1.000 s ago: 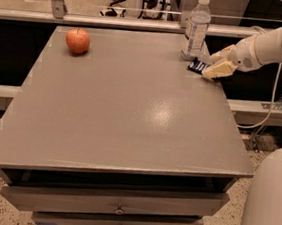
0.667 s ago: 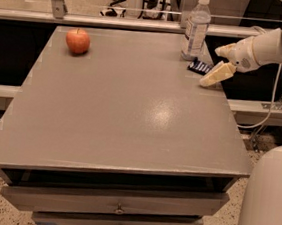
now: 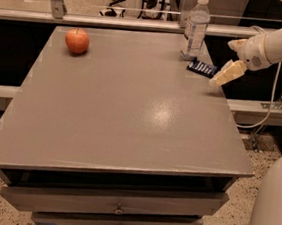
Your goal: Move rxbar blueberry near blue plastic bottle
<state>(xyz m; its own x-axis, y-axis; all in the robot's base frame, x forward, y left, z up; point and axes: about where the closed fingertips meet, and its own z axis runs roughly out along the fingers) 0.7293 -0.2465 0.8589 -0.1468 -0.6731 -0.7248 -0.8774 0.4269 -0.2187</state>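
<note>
The rxbar blueberry (image 3: pixel 202 67), a flat dark navy bar with white lettering, lies on the grey table (image 3: pixel 121 112) at the far right. It sits just right of the base of the blue plastic bottle (image 3: pixel 195 27), a tall clear bottle with a white cap. My gripper (image 3: pixel 223 63) hangs at the table's right edge, just right of the bar and apart from it. Its cream fingers (image 3: pixel 227 73) are spread and hold nothing.
A red apple (image 3: pixel 77 41) sits at the far left of the table. Drawers (image 3: pixel 116 207) run under the table's front edge. A railing (image 3: pixel 115 21) and a glass partition stand behind the table. A white rounded robot part (image 3: pixel 271 208) fills the lower right corner.
The gripper has lifted off the bar and drawn back to the right, off the table's edge. The bar stays lying by the bottle.
</note>
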